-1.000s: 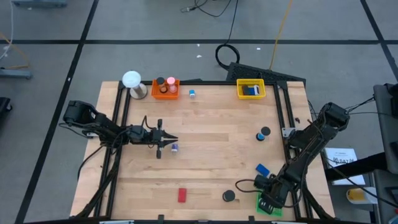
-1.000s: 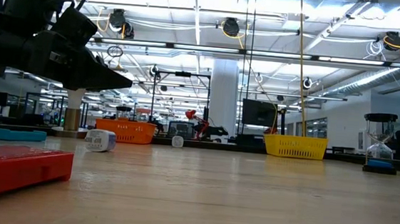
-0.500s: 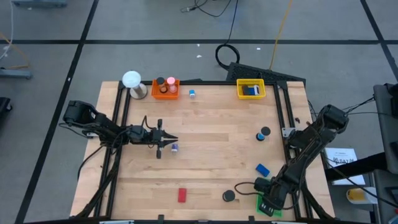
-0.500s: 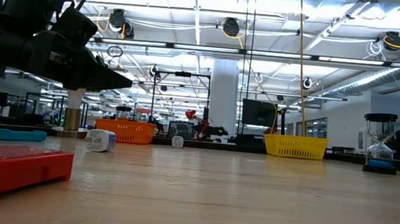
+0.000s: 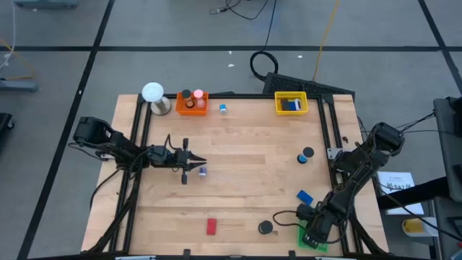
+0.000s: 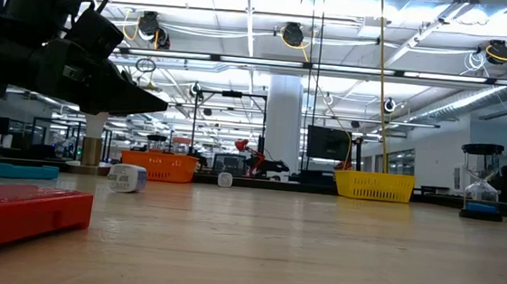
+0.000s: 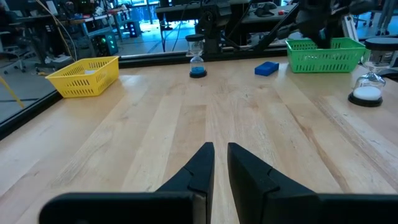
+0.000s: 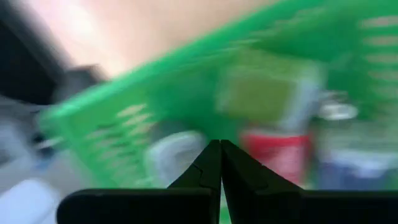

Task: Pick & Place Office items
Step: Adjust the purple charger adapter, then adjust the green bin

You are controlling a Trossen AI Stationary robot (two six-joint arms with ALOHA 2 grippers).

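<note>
I am holding my right gripper [image 5: 312, 237] over the green tray [image 5: 306, 243] at the table's near right corner with its jaws pressed shut on nothing, and my left gripper [image 5: 203, 167] is hovering over the left-middle of the table with its fingers [image 7: 202, 167] nearly together – empty, just beside a small clip-like bit [image 5: 204, 172]. The other items are lying scattered – a red block [image 5: 211, 227] near the front edge, a black-capped hourglass [image 5: 266, 227] to its right, a blue block [image 5: 304, 196] close to my right arm, and an hourglass [image 5: 308, 153] farther back.
</note>
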